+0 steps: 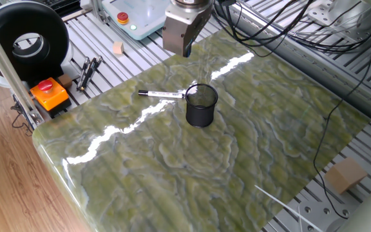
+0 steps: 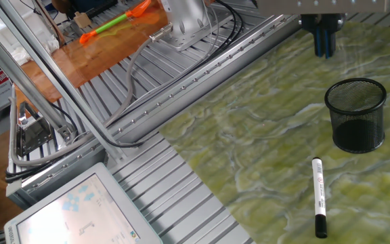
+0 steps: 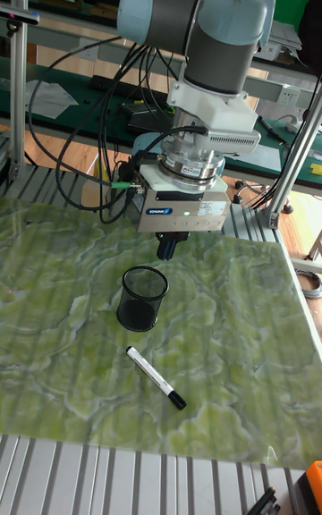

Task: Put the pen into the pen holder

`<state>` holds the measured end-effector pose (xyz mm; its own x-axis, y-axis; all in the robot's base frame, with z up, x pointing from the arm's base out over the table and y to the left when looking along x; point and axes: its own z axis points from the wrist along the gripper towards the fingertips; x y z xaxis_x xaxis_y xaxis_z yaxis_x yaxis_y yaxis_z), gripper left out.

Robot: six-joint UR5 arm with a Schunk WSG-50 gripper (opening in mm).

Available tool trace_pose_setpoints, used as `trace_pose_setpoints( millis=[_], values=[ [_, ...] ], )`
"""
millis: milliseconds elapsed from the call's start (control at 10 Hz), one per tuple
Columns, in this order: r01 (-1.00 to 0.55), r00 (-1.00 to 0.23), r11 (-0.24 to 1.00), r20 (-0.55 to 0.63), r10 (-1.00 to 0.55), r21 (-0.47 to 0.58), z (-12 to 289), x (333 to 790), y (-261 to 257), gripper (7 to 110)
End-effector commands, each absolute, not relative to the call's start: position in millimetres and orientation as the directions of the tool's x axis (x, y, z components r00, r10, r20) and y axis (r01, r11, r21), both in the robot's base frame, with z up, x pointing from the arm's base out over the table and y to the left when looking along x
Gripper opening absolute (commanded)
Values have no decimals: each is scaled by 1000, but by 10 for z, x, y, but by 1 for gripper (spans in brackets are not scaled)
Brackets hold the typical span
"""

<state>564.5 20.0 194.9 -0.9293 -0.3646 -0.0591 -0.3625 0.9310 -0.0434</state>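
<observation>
The green marbled stone counter (image 1: 192, 161) carries the pen holder and the white pen. Above its far edge hangs the grey boxy gripper (image 2: 325, 50), its dark fingers (image 3: 168, 249) pressed together, gripping nothing and touching nothing. The black wire-mesh cylindrical pen holder (image 1: 201, 106) stands upright mid-counter. Just beside it lies the slim white-barrelled, black-capped pen (image 1: 162, 95); whether they touch is unclear.

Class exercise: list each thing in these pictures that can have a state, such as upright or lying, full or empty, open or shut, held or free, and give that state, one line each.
pen: lying flat on the table, free, cap on.
pen holder: upright, empty, pen lies beside it.
gripper: raised above the table, holds nothing, fingers close together; open or shut unclear.
dark pens: lying grouped off the green mat.
</observation>
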Motion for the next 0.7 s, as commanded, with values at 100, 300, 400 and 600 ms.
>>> trace_pose_setpoints(
  millis=[100, 300, 400, 600],
  values=[
    [-341, -936, 940, -96, -338, 23, 1958, 5669, 384, 7],
    [-286, -955, 958, -78, -285, 8, 1954, 5644, 323, 7],
    [-286, -955, 958, -81, -284, 19, 1955, 5644, 354, 7],
    [-251, -964, 968, -92, -248, 16, 1957, 5675, 346, 7]
  ],
)
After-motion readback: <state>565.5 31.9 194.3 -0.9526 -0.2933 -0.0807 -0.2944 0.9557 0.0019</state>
